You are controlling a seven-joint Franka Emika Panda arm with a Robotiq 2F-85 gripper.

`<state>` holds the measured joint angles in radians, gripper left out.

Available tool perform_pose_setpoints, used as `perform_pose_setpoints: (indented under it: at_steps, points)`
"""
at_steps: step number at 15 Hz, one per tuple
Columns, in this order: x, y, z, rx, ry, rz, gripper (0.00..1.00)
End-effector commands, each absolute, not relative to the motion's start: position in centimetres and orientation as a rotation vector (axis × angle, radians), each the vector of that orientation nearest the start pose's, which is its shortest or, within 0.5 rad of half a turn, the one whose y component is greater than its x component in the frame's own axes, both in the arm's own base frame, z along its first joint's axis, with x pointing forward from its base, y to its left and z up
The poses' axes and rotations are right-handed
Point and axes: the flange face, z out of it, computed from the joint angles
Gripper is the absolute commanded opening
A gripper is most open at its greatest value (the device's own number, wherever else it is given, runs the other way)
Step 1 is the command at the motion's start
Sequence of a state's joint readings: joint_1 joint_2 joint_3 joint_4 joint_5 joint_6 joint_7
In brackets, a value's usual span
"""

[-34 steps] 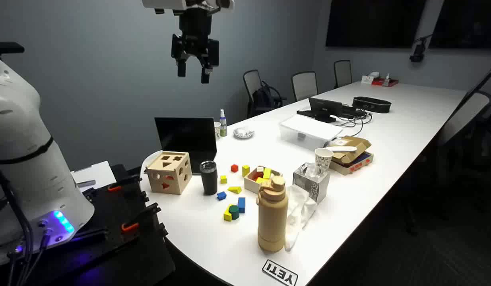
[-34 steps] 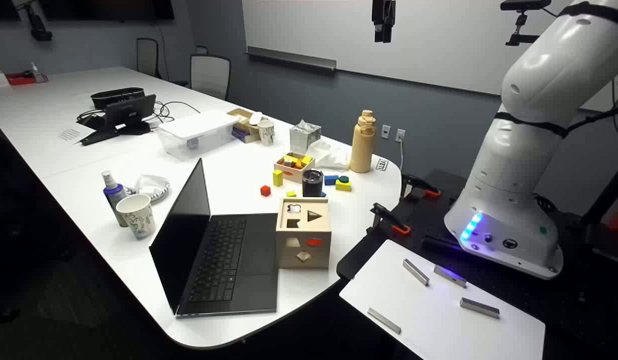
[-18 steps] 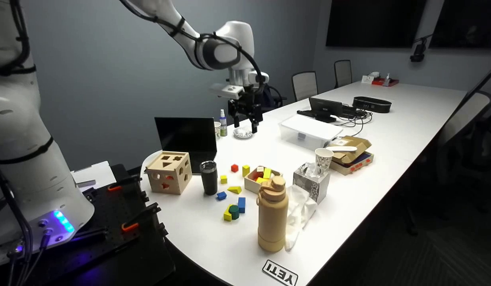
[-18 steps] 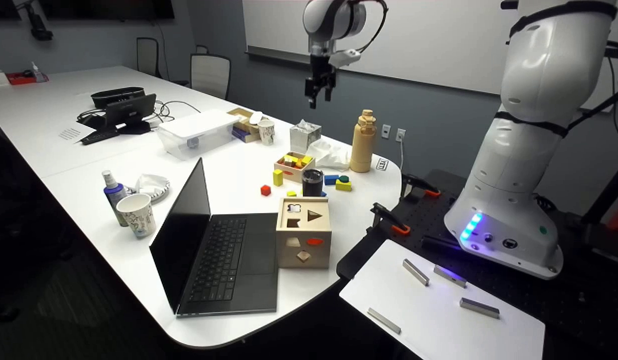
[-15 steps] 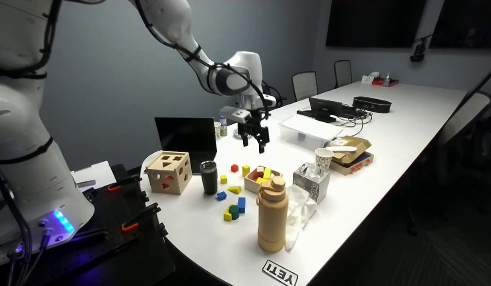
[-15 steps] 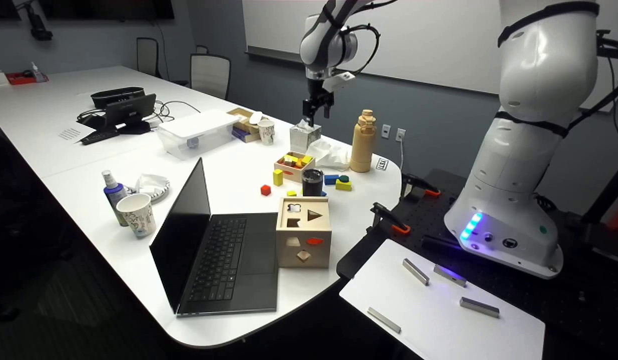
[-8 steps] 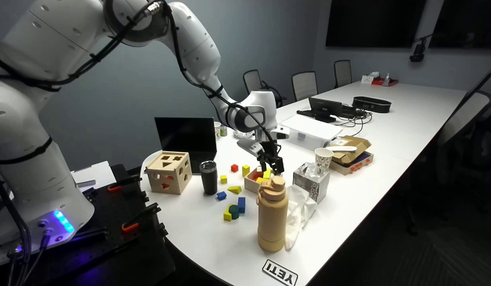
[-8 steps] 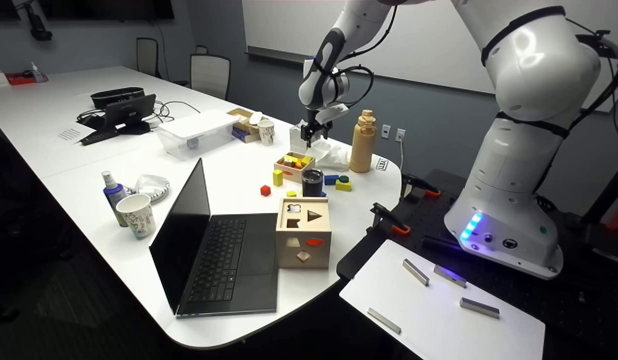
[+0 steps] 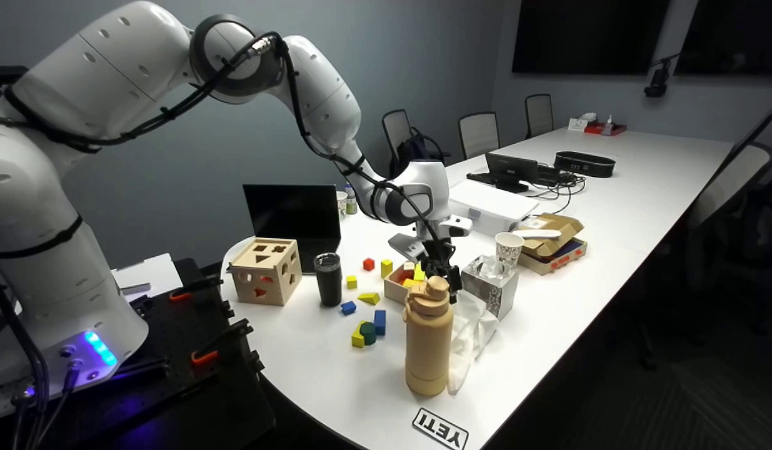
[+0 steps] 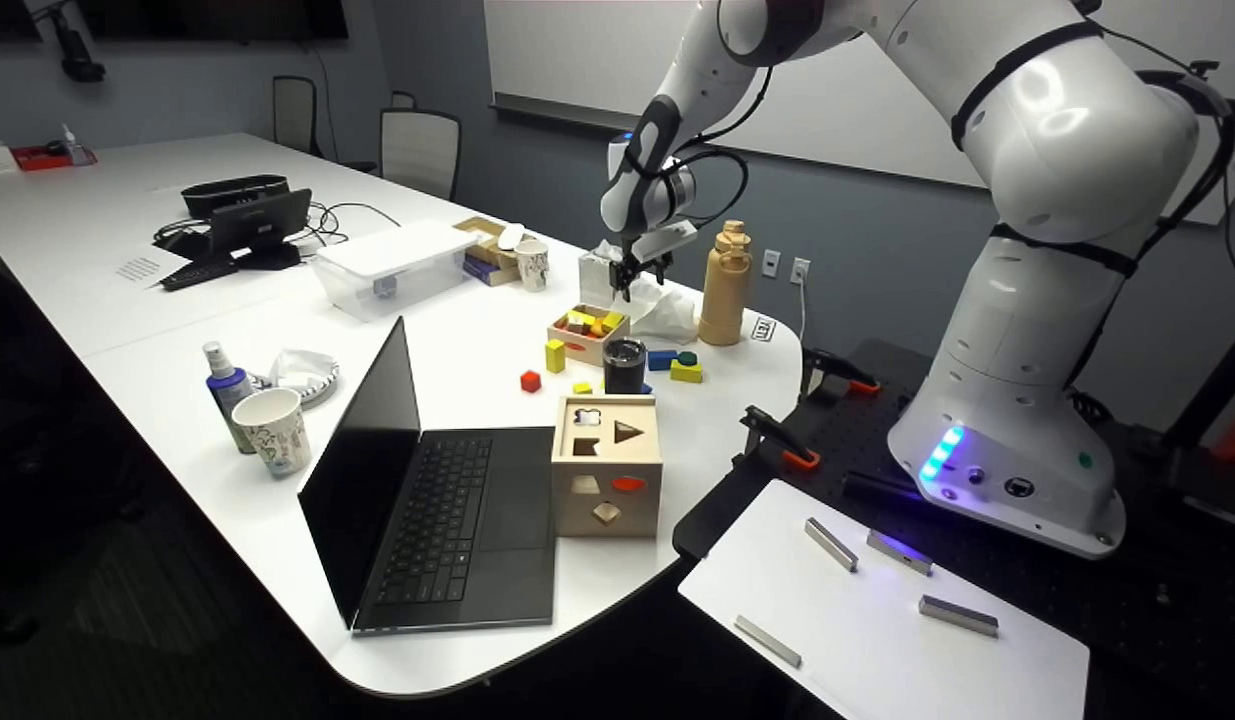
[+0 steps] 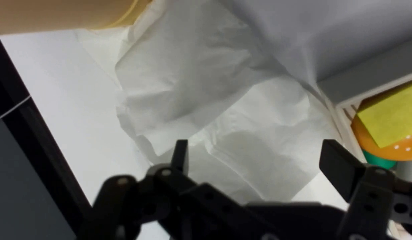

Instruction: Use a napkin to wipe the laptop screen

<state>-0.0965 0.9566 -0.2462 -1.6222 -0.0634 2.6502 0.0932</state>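
gripper (image 11: pixel 255 144): body cut off by the wrist view's bottom edge; partly hidden behind the tan bottle (image 9: pixel 429 350) in an exterior view; contact with the napkin (image 11: pixel 199 90) cannot be told
napkin: one end hidden behind the tan bottle, near a rounded corner of the table (image 9: pixel 310 356); lower part covered by the gripper in the wrist view
tan bottle: cut off by the wrist view's top and left edges
block box (image 9: pixel 395 292): cut off by that view's right edge
laptop base (image 10: pixel 517 500): mostly hidden behind the wooden cube (image 9: pixel 265 279) and tumbler (image 9: pixel 329 284) in an exterior view
printed sheet (image 10: pixel 149 266): too small to read
red tray (image 9: pixel 619 130), at the table's far end: most contents too small to tell
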Motion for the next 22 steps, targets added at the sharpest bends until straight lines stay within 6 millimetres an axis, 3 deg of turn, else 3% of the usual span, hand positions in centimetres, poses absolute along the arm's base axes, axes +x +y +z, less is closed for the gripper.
perform_pose_setpoints:
  at_steps: [1, 6, 8, 12, 17, 18, 22]
  points:
    - [64.7, -21.4, 6.4, -3.361, 0.537, 0.028, 1.00]
    - [64.1, -21.5, 4.8, -3.339, 0.561, 0.238, 1.00]
    - [64.4, -21.2, 4.5, -3.340, 0.555, 0.248, 0.74]
    - [65.2, -20.8, 4.1, -3.353, 0.551, 0.180, 0.43]
    - [64.9, -20.7, 3.2, -3.340, 0.550, 0.227, 0.05]
    - [64.9, -20.7, 3.3, -3.338, 0.553, 0.237, 0.00]
    - [65.1, -20.3, 5.6, -3.326, 0.584, 0.289, 0.00]
